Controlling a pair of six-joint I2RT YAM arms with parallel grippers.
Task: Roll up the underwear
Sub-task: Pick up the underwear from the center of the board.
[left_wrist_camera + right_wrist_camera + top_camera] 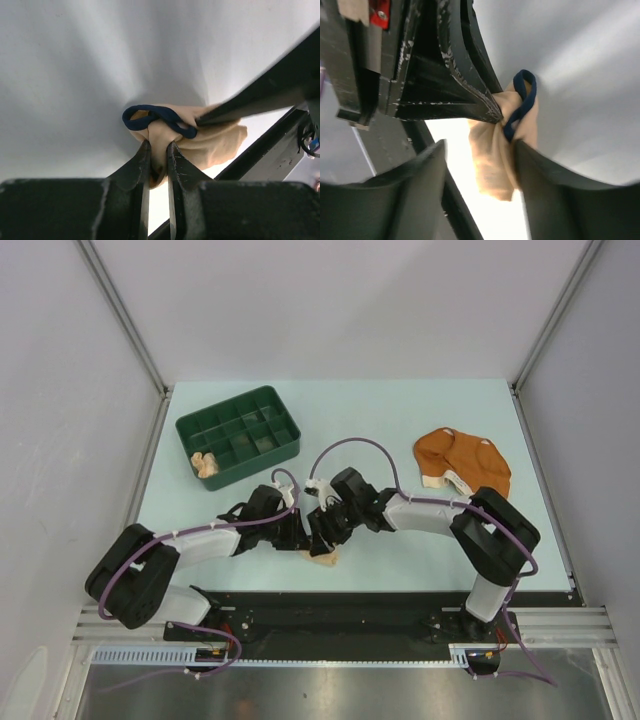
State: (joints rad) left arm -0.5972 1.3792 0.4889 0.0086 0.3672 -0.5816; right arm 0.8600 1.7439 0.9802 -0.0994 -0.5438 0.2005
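Note:
The cream underwear with dark trim point(323, 558) hangs bunched near the table's front edge, where both grippers meet. My left gripper point(158, 145) is shut on a fold of it point(215, 142), just below the dark trim loop point(150, 112). My right gripper point(480, 147) is open, its jaws wide on either side of the hanging cloth point(492, 160), which touches the right-hand finger. The rust-orange underwear point(462, 462) lies spread at the right. A pale peach one point(208, 464) sits rolled in a compartment of the green tray point(238, 412).
The dark green compartment tray stands at the back left of the pale table. Both arms point(430, 512) bend inward over the front middle. Grey walls enclose the table on three sides. The black base rail point(330, 610) runs along the near edge.

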